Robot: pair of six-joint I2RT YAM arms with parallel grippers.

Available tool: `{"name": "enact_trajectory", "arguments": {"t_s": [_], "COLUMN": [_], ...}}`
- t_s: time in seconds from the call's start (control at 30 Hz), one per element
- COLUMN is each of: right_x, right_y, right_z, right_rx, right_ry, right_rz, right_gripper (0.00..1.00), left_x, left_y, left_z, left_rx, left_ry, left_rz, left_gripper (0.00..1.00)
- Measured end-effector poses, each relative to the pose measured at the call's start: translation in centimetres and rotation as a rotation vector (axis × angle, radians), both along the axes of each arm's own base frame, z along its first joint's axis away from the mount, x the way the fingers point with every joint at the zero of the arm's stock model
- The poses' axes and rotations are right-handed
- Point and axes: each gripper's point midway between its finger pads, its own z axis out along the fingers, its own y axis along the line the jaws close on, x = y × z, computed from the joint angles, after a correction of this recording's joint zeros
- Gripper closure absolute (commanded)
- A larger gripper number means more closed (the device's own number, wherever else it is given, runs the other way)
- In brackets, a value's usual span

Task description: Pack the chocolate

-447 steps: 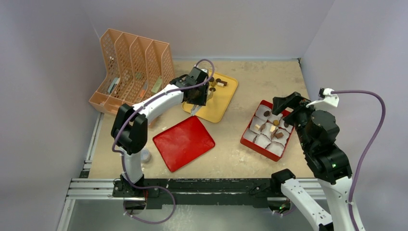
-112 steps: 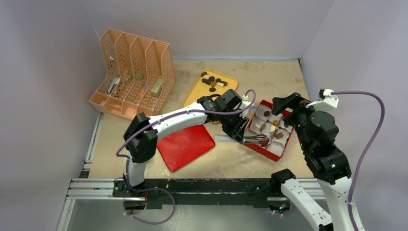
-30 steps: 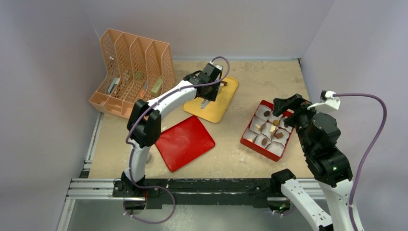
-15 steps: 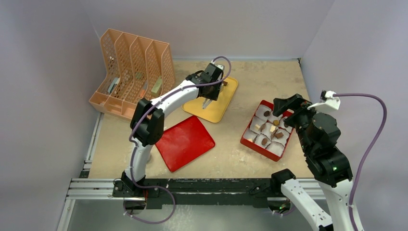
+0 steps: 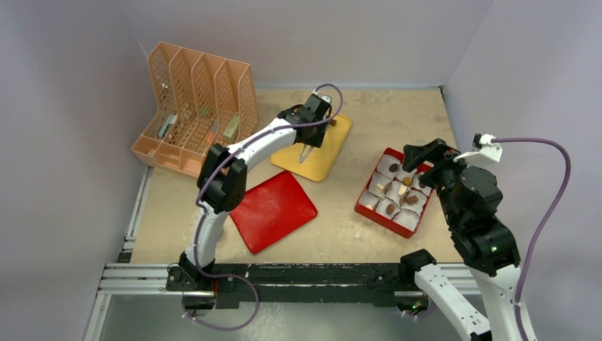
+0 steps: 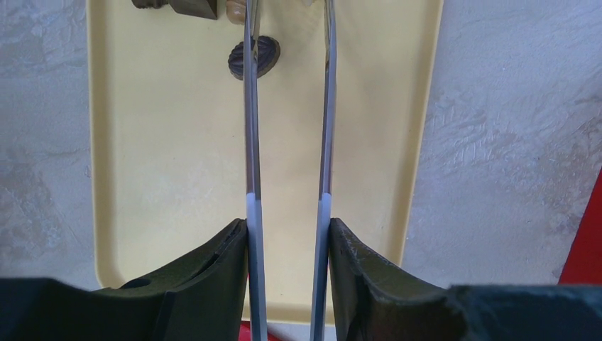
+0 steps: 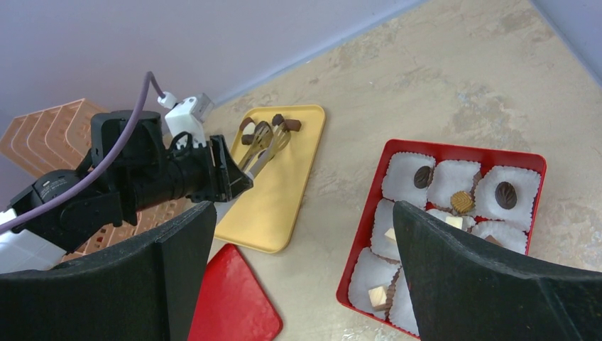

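Chocolate pieces lie at the far end of the yellow tray (image 5: 312, 162); one shows in the top view (image 5: 331, 122). In the left wrist view a dark ribbed round (image 6: 257, 57) and brown blocks (image 6: 195, 7) lie on the tray (image 6: 170, 142). My left gripper (image 5: 310, 130) (image 6: 287, 234) is shut on metal tongs (image 6: 251, 142), whose arms stand apart and reach over the tray to the pieces. The red box (image 5: 363, 200) (image 7: 454, 148) holds white paper cups, several with a chocolate (image 7: 424, 176). My right gripper (image 5: 426, 153) (image 7: 302, 234) is open and empty above the box.
A red lid (image 5: 272, 209) (image 7: 231, 305) lies flat between the tray and the near edge. An orange file rack (image 5: 195, 106) stands at the back left. Walls close the table at the back and both sides.
My left gripper with the tongs went from the red box back to the yellow tray, and has crept a little farther along it in the last second. The right arm has not moved.
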Motion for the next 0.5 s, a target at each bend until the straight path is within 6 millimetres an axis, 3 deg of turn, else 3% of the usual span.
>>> {"name": "enact_trajectory", "arguments": {"t_s": [0.5], "right_x": [0.01], "right_y": [0.0], "right_z": [-0.02], "right_rx": [-0.001], "right_ry": [0.0], "right_rz": [0.0], "right_gripper": [0.04], "left_x": [0.44], "left_y": [-0.21], "left_z": [0.81], "left_rx": [-0.006], "left_ry": [-0.018], "left_rz": [-0.002], "left_gripper": [0.78]}}
